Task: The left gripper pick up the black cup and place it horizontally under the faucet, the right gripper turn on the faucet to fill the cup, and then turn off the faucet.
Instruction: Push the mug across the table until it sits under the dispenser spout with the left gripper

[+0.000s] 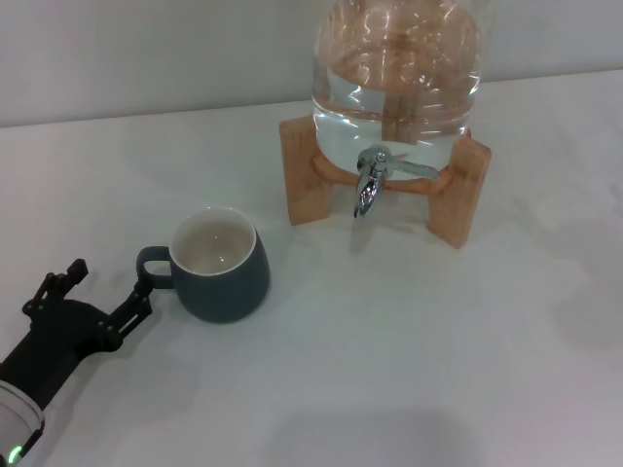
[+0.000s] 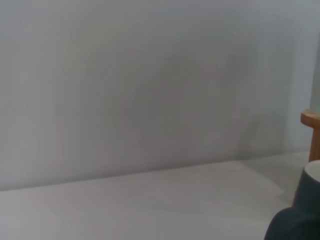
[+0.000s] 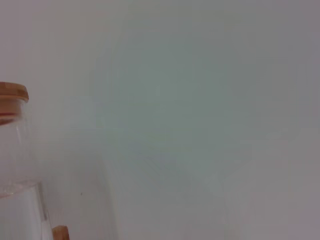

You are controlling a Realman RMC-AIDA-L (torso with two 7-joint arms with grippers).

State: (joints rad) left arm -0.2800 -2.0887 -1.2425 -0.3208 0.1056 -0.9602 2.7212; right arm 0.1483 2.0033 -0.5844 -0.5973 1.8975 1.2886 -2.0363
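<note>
The dark blue-grey cup stands upright on the white tabletop. Its creamy inside looks empty. Its loop handle points toward the left claw.

The left claw is low down, just beside the cup. Its two fingers are spread apart. One fingertip is right at the handle, maybe touching it, and the other is farther out. It is not holding anything yet.

The faucet is shiny and sticks out of the front of a big glass jar with water in it. The jar sits on a wooden stand. The cup is well apart from the faucet, off toward the robot's left and nearer the robot. No water is coming out.

The right claw is not in any picture, so I cannot tell how its fingers are.

So the job has hardly begun. I think the left claw is getting ready to grab the cup. Nothing is done yet. Still left: pick up the cup, put it under the faucet, turn the water on, fill the cup, and turn the water off.
</note>
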